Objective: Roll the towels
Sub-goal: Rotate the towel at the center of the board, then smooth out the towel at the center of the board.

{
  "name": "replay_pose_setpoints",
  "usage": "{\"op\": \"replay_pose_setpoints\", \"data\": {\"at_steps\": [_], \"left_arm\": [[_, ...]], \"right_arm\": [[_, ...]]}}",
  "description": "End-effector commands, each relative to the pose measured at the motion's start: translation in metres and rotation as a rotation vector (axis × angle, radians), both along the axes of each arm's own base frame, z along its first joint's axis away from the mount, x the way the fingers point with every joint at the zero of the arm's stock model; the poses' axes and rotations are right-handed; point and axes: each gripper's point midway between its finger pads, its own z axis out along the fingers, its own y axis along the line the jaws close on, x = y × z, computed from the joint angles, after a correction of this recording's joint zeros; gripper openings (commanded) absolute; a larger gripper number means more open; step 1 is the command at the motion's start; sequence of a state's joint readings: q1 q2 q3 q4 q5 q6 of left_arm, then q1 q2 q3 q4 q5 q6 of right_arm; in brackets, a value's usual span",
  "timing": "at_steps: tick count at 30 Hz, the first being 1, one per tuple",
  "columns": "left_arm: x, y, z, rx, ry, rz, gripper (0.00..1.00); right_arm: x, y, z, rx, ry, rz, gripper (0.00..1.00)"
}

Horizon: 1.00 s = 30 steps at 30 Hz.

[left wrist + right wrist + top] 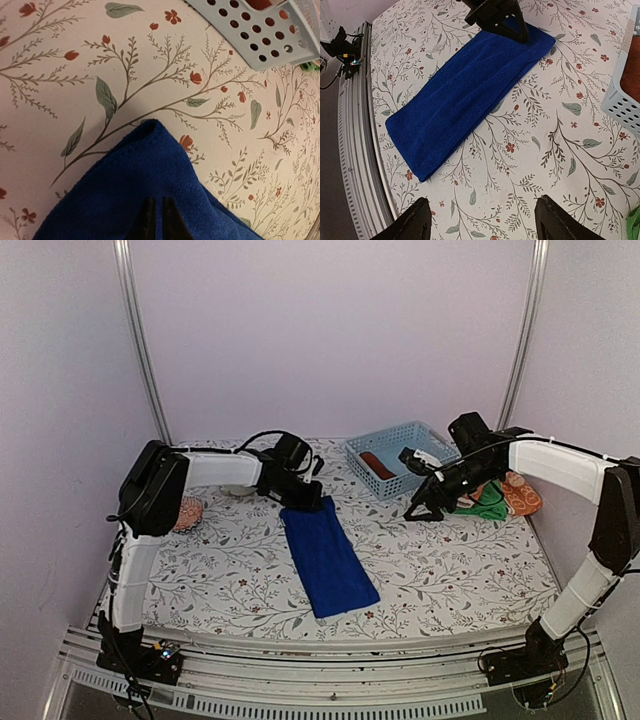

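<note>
My left gripper (159,202) is down at one short end of the royal-blue rectangular terry towel (328,558). Its two dark fingers are pressed almost together, with only a thin slit between them. The tips are on the cloth just behind one of its corners, and that corner pokes out ahead of them. I cannot tell whether any fold of the fabric is caught between the fingers. From this gripper the towel runs back towards my bases as a long flat strip, unrolled, on the white tablecloth printed with grey sprigs and small red flowers (450,570).

Ahead of the left fingertips and off to their right stands the pale blue plastic lattice basket (395,455), apart from the towel. A dark rust-brown cloth (378,465) lies inside it.

My right gripper (482,210) hangs above bare tablecloth with its fingers spread wide and nothing between them. From it, the blue towel is to the left, not touching it, and the left gripper sits at the towel's far end. The basket is close ahead of it. Just behind and beside this gripper, a crumpled green cloth (490,505) lies against an orange cloth with a white pattern (520,495).
</note>
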State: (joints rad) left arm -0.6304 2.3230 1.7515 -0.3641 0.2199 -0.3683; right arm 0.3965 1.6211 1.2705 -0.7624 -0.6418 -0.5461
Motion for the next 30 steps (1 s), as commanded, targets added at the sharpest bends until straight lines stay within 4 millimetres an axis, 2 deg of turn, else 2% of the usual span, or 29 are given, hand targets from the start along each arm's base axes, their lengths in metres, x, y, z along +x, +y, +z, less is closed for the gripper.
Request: {"op": "replay_pose_setpoints", "data": {"at_steps": [1,2,4,5,8,12,14,17,21,27,30], "left_arm": [[-0.022,0.013,0.068,-0.055,-0.071,-0.008,0.10],[-0.033,0.012,0.088,-0.114,-0.093,-0.016,0.10],[-0.063,0.016,0.103,-0.195,-0.081,-0.031,0.10],[-0.085,0.021,0.092,-0.212,-0.040,-0.042,0.09],[-0.130,0.022,0.092,-0.273,-0.007,-0.077,0.07],[-0.158,0.028,0.088,-0.252,-0.007,-0.083,0.03],[-0.169,0.027,0.080,-0.268,0.024,-0.095,0.02],[-0.177,0.021,0.071,-0.289,0.053,-0.102,0.02],[-0.174,0.012,0.059,-0.286,0.070,-0.075,0.04],[-0.131,0.011,0.046,-0.277,0.009,0.025,0.04],[-0.125,0.002,0.028,-0.343,0.085,-0.004,0.04]], "right_arm": [[0.004,0.015,0.011,0.035,0.001,0.015,0.72],[0.005,0.019,0.011,0.038,0.008,0.016,0.72],[0.007,0.028,0.009,0.051,0.038,0.014,0.70],[0.007,0.034,0.008,0.065,0.059,0.019,0.68],[0.005,0.054,-0.001,0.062,0.125,0.035,0.64],[0.012,0.077,-0.015,0.033,0.125,0.052,0.61],[0.011,0.090,-0.021,0.057,0.188,0.058,0.58],[0.005,0.107,-0.041,0.047,0.280,0.082,0.51],[-0.004,0.122,-0.064,0.045,0.365,0.111,0.49],[0.003,0.129,-0.099,0.015,0.451,0.086,0.46],[-0.001,0.130,-0.117,0.002,0.502,0.083,0.45]]}}
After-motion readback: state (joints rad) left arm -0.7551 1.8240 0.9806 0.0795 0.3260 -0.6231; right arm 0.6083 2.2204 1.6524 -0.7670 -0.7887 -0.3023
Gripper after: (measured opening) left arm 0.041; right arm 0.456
